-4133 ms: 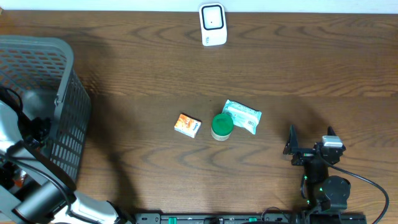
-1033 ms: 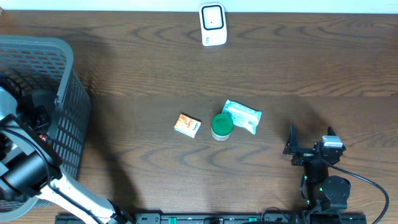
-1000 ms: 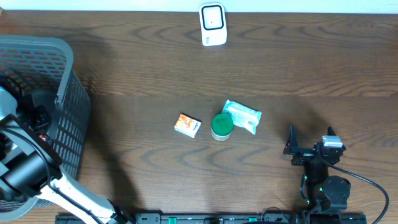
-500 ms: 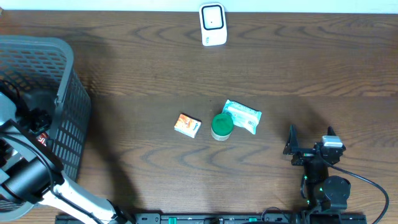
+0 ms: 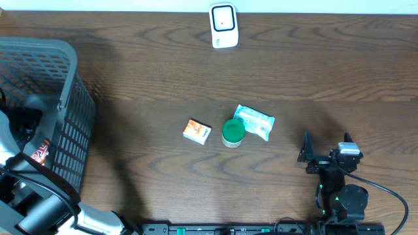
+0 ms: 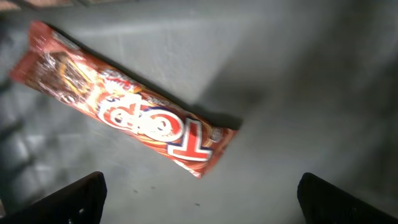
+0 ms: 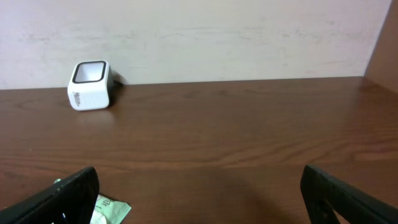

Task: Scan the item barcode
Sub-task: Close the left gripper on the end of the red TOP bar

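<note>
A red "Top" snack bar [image 6: 130, 118] lies loose on the grey floor of the basket [image 5: 68, 78]; from overhead the bar [image 5: 40, 153] shows beside my left arm. My left gripper [image 6: 199, 200] hovers over it, open, fingers wide apart with nothing between them. On the table lie an orange box [image 5: 196, 131], a green-lidded tub [image 5: 233, 132] and a pale green packet [image 5: 255, 121]. The white scanner [image 5: 223, 25] stands at the far edge. My right gripper [image 5: 325, 145] rests open near the front right, empty; it faces the scanner [image 7: 91, 84].
The grey mesh basket fills the left side of the table, with my left arm reaching down into it. A corner of the pale green packet [image 7: 109, 210] shows by my right gripper's left finger. A light wall runs behind the table's far edge.
My left gripper has moved a little, still open, above the red snack bar, which lies on the basket floor. The right arm has not moved.
</note>
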Controlling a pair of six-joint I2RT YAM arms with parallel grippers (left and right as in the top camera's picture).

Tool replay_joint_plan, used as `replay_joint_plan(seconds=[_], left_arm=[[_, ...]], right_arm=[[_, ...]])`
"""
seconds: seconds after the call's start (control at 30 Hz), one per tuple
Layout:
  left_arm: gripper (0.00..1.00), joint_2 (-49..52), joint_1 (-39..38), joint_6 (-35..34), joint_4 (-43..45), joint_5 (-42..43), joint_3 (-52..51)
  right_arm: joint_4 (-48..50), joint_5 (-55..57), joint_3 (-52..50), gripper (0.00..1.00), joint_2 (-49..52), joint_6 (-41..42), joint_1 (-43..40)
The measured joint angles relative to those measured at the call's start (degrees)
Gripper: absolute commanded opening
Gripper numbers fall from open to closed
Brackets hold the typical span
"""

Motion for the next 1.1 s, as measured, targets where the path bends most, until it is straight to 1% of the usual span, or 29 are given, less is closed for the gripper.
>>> replay_joint_plan(seconds=[0.1,0.13,0.2,0.23,0.33,0.4,0.47,0.5,0.6,0.7,0.8,1.1], left_arm=[[0.93,0.0,0.0,0.4,-0.2,0.0,-0.2],[0.93,0.0,0.1,-0.2,-0.5,-0.1,-0.2],[0.93,0.0,0.3,-3.8,-2.4,-1.0,-0.2],[0.93,0.0,0.5,-7.4,-4.6,-1.9,-0.3],[0.93,0.0,1.6,-23.1,-12.7,-4.3,-1.5],[0.93,0.0,2.2,-33.7,-15.1,-5.2,-3.8],[0.93,0.0,2.6,-42.0,-14.4,-6.1,-6.6],[0.93,0.0,2.6,-44.9,-12.8,-6.5,-8.1],[0.93,0.0,2.5,-50.6,-7.0,-8.2,-12.3],[0.93,0.0,2.4,-52.7,-3.0,-9.8,-15.0],[0.93,0.0,2.4,-52.4,-0.4,-10.8,-15.6],[0.93,-0.8,2.4,-47.5,0.4,-11.6,-15.6]], right_arm=[[0.0,0.0,0.0,0.99,0.0,0.0,0.0],[0.0,0.0,0.0,0.99,0.0,0.0,0.0],[0.0,0.0,0.0,0.99,0.0,0.0,0.0],[0.0,0.0,0.0,0.99,0.0,0.0,0.0],[0.0,0.0,0.0,0.99,0.0,0.0,0.0],[0.0,0.0,0.0,0.99,0.0,0.0,0.0],[0.0,0.0,0.0,0.99,0.0,0.0,0.0],[0.0,0.0,0.0,0.99,0.0,0.0,0.0],[0.0,0.0,0.0,0.99,0.0,0.0,0.0],[0.0,0.0,0.0,0.99,0.0,0.0,0.0],[0.0,0.0,0.0,0.99,0.0,0.0,0.0],[0.0,0.0,0.0,0.99,0.0,0.0,0.0]])
